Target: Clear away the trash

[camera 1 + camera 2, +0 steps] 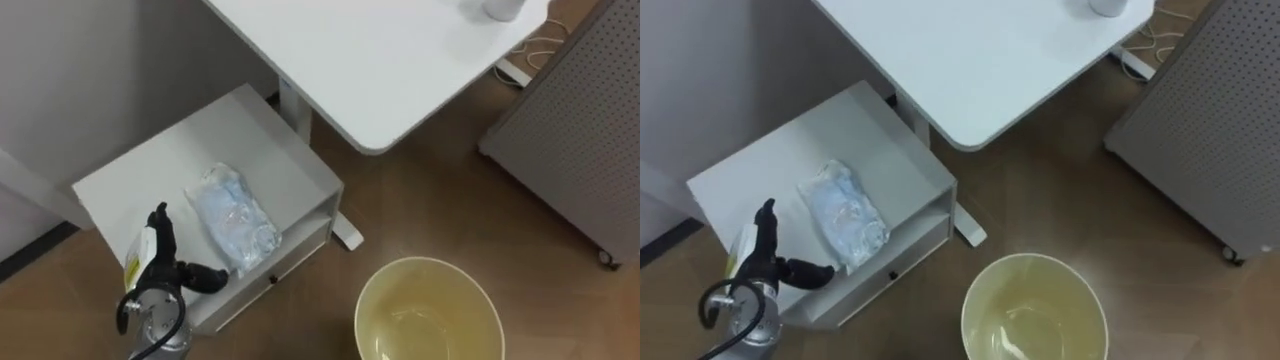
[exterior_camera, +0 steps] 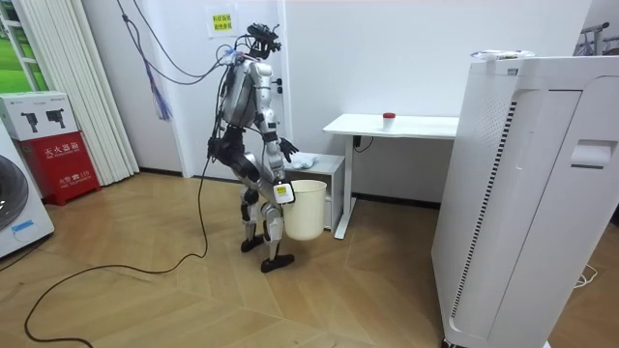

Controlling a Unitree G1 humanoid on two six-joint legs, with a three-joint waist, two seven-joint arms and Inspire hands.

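Crumpled plastic wrapper (image 1: 232,214) lies just beside left hand (image 1: 165,262); bucket (image 1: 400,300) cut off below.

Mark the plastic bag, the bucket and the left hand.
plastic bag (image 1: 232,215): left eye view, crumpled middle.
bucket (image 1: 400,287): left eye view, inner wall.
left hand (image 1: 165,260): left eye view, palm.
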